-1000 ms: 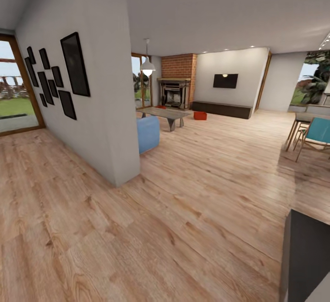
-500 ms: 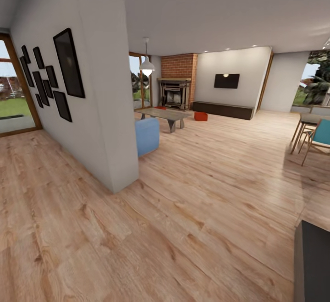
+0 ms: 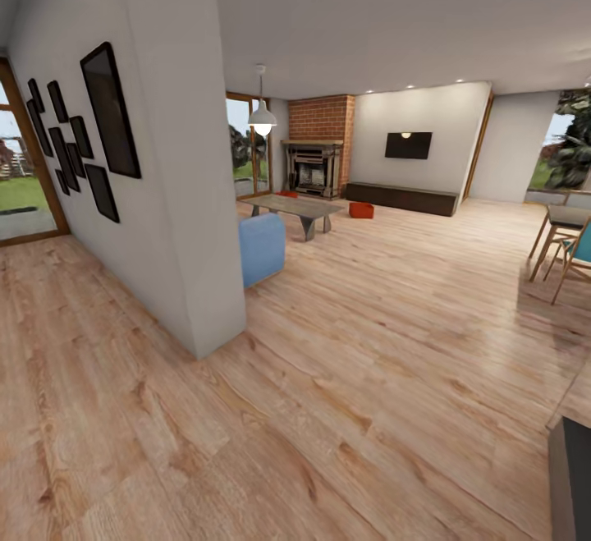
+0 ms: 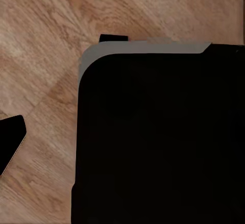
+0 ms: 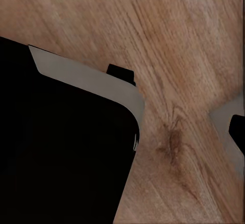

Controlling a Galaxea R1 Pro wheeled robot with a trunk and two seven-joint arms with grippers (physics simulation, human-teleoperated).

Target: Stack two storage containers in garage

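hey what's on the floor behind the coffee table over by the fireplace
One orange-red storage container sits on the wood floor beyond the coffee table. A second red shape peeks over the tabletop near the fireplace, mostly covered.

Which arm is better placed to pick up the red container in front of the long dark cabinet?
Right, but only slightly: the storage container lies a little right of the head view's centre, far across the wood floor. The robot must drive closer first.
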